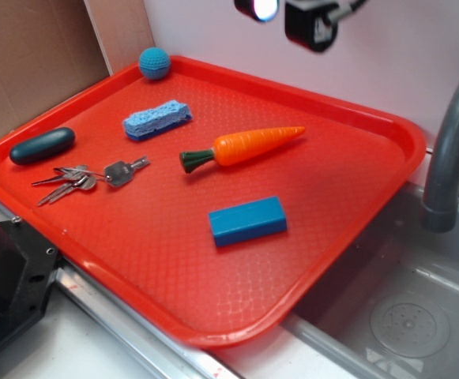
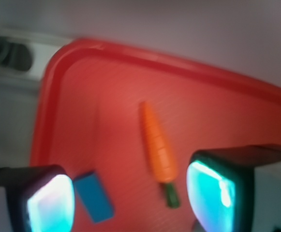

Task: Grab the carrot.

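The carrot (image 1: pixel 249 146) is glossy orange with a dark green stem end and lies flat near the middle of the red tray (image 1: pixel 371 181), tip pointing right and back. In the wrist view the carrot (image 2: pixel 157 144) lies well below, between the fingers but nearer the right one. My gripper (image 2: pixel 130 200) is open with nothing between its glowing pads (image 2: pixel 51 205). In the exterior view only the gripper's lower end (image 1: pixel 288 16) shows at the top edge, high above the tray's back edge.
A blue block (image 1: pixel 247 221) lies in front of the carrot. A blue sponge (image 1: pixel 156 119), a teal ball (image 1: pixel 155 63), a dark oval case (image 1: pixel 43 145) and keys (image 1: pixel 87 177) occupy the tray's left side. A grey faucet (image 1: pixel 450 150) and sink (image 1: pixel 403 316) are at right.
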